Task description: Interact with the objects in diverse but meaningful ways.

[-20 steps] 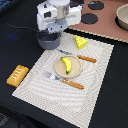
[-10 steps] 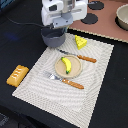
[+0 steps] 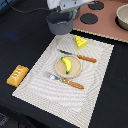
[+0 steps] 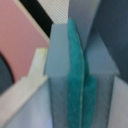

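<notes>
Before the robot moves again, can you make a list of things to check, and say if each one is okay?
1. Is the gripper holding the grey pot? Ok: in the exterior view the pot has moved up with the gripper, and the wrist view shows its grey walls on both sides of the pads.
2. Is the pot on the table or lifted? Lifted.
3. Is the banana resting safely on the plate? Ok.
4. Is the cheese wedge clear of the pot? Ok, there is a gap between them.
5. Are the fork and knife lying flat on the placemat? Ok.
6. Is the bread slab out of the way? Ok, it lies off the mat.
</notes>
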Motion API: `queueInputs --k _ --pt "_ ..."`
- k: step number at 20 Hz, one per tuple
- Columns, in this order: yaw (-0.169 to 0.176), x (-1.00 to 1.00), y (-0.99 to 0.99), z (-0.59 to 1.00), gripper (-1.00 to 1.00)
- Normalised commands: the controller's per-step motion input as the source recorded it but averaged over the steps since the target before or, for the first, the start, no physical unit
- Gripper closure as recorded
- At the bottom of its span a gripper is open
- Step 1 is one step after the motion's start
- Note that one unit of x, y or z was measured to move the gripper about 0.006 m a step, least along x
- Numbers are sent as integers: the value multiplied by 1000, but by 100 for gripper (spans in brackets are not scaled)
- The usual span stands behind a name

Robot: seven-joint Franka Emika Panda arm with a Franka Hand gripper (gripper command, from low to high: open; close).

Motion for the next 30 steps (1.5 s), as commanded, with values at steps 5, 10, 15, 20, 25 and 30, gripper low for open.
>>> queueInputs --k 5,10,15,20,25,30 --pt "4 857 579 423 100" --pt "22 774 494 183 100" --pt "28 646 454 71 100" --pt "56 493 529 74 100" --pt "138 433 557 208 100" --pt "60 510 485 306 100"
